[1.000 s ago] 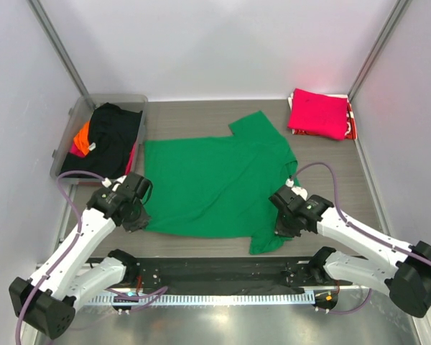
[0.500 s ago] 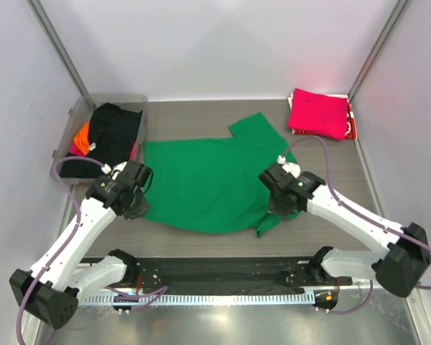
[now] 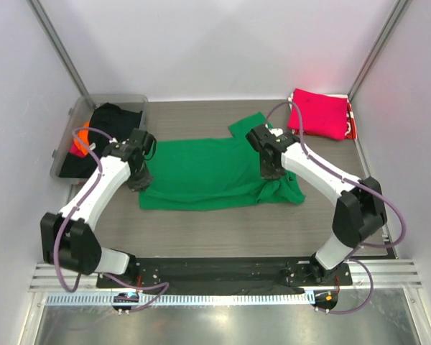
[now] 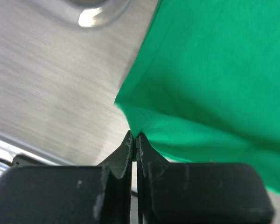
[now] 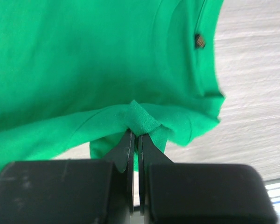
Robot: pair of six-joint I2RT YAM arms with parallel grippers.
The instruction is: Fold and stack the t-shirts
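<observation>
Green cloth is clamped by both grippers: the left gripper [image 4: 134,136] pinches a corner of the t-shirt [image 3: 201,172], the right gripper [image 5: 134,133] a small pucker. The shirt lies half-folded between them. Such thin bites could slip mid-fold, skewing the edges.

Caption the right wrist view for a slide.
Shut right gripper pinching a fold of green t-shirt above the table.
</observation>
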